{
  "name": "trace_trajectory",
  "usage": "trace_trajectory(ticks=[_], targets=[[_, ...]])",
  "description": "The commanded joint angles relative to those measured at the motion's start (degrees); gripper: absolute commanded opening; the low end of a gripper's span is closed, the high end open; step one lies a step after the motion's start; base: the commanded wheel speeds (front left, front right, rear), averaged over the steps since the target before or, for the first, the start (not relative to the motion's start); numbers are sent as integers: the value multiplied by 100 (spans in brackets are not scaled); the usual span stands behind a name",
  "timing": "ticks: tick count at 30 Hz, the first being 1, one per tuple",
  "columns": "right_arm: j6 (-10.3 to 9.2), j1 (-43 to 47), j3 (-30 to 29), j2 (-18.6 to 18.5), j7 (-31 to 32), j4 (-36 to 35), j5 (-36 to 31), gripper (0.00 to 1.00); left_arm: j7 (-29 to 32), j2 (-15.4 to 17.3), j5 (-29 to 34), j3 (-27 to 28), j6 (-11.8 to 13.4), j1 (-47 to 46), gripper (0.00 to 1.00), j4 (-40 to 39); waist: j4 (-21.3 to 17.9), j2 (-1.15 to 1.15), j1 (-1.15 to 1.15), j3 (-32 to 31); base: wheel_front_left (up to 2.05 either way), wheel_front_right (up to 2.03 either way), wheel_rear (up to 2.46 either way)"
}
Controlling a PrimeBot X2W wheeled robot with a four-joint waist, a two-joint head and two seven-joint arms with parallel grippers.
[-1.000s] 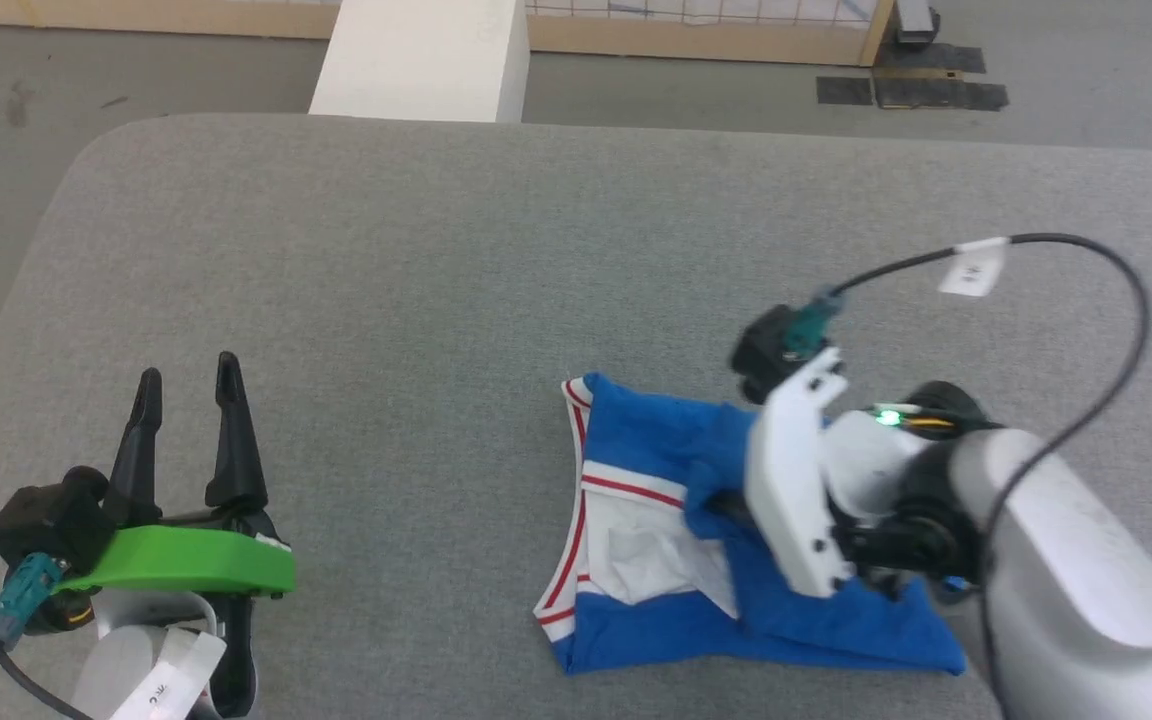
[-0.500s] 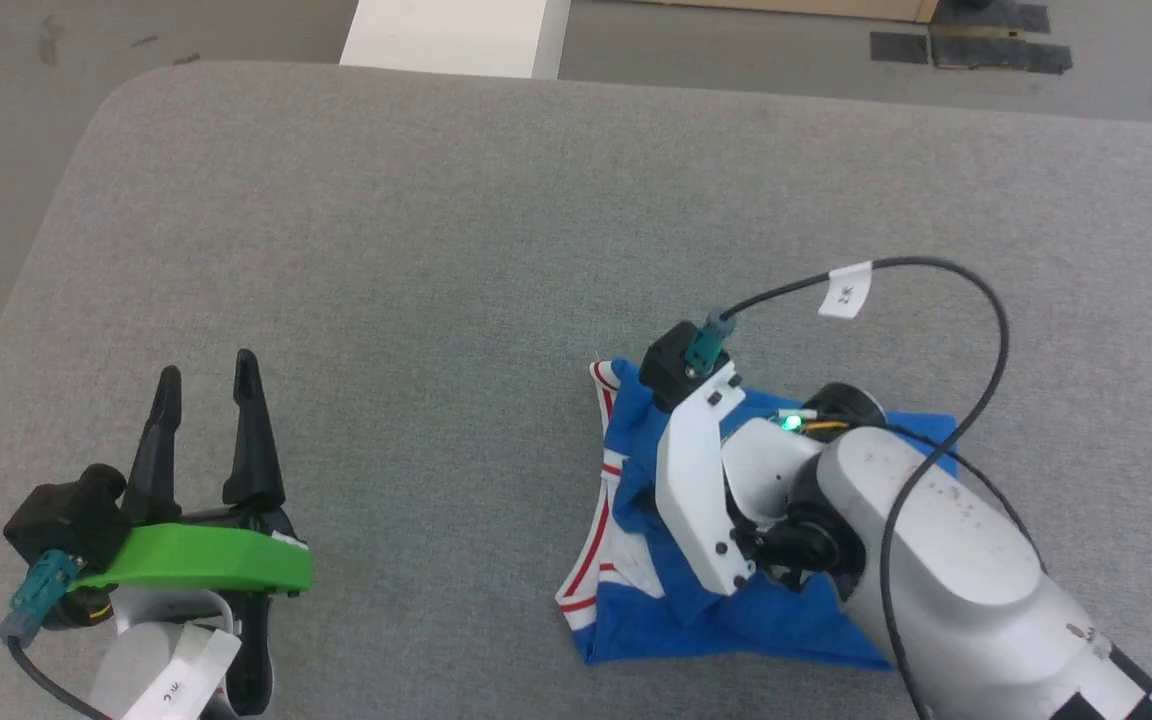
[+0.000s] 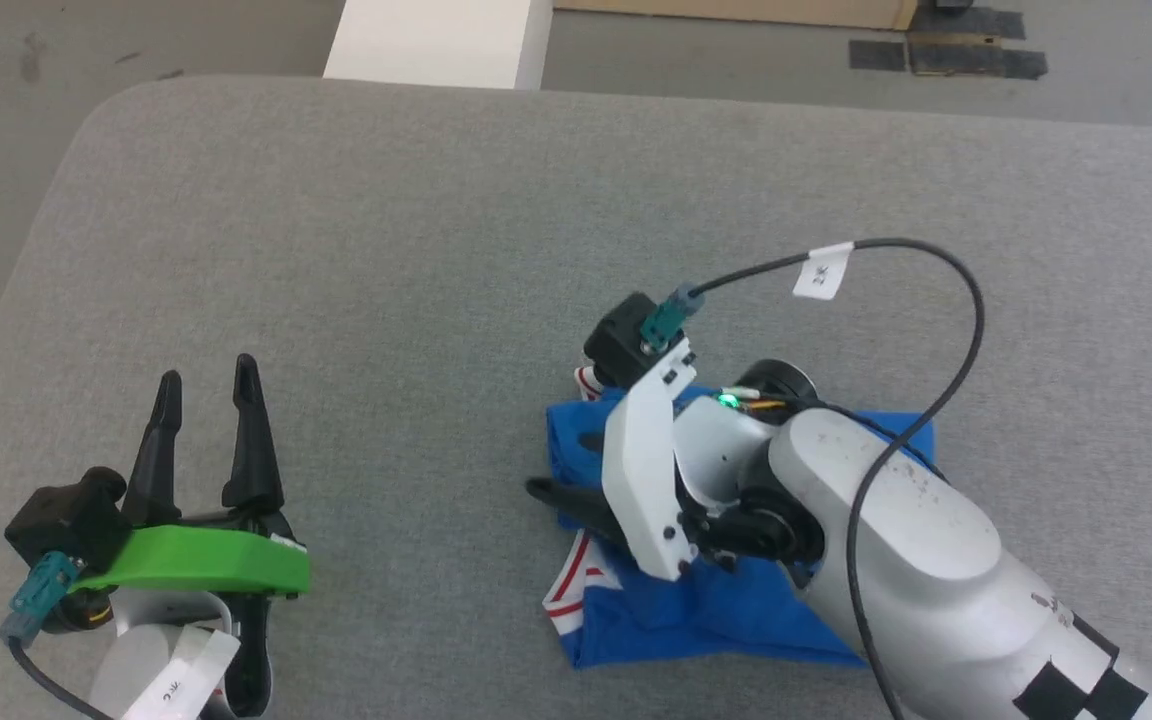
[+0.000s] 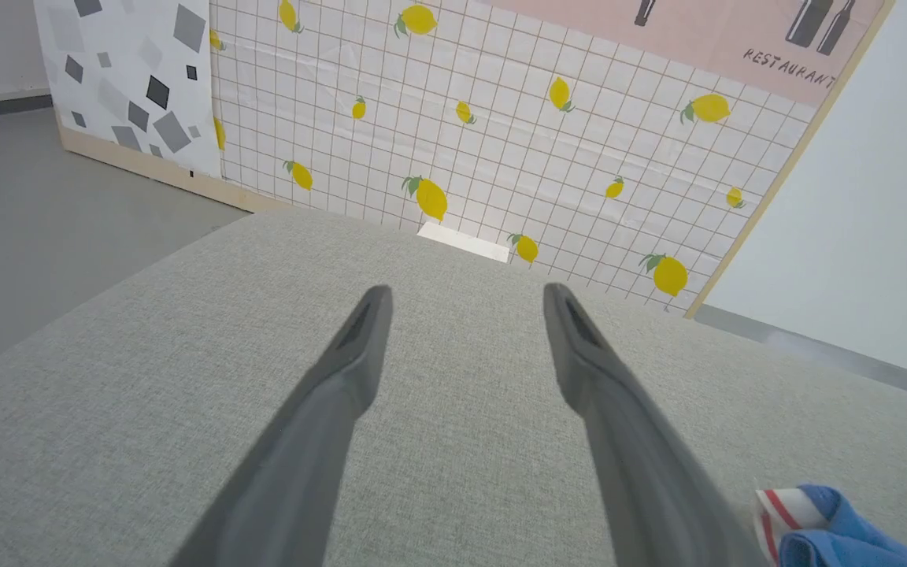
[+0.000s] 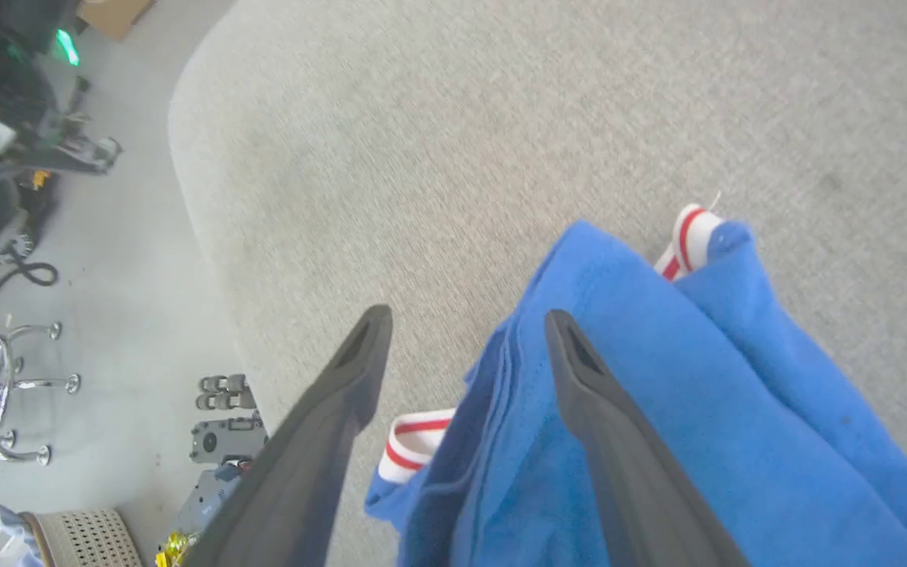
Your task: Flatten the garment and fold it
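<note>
Grey fabric table (image 3: 416,230) with the jersey (image 3: 726,625) bunched in a folded heap toward its right side. Over the heap's left edge the right gripper (image 5: 465,315) has its fingers (image 5: 627,457) spread wide, cloth lying between them but not pinched. Well off to the left, the left gripper (image 3: 208,370) hovers wide open, empty.

This is looking like a robotics test lab dressed as a set. Printed backdrop panels, one with lemons on a grid (image 4: 501,157) and one with grey shapes (image 4: 123,87), are standing edged in bare wood on a plain grey floor (image 4: 44,220). A padded grey table (image 3: 436,250) is filling the middle, while dark tape patches (image 3: 946,55) and loose electronics (image 5: 221,429) are lying on the floor.
</note>
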Motion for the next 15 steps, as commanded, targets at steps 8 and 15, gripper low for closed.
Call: trace_trajectory(ticks=[8, 15], targets=[[-9, -187, -265, -322, -1000, -563, 288, 100, -21, 59, 80, 24, -19, 37, 100, 50, -315, 0, 0, -399, 0, 0, 0], [-9, -57, -1161, -672, -2826, -924, -149, 100, -14, 128, 120, 55, 50, 175, 100, 28, -564, 0, 0, -673, 0, 0, 0]])
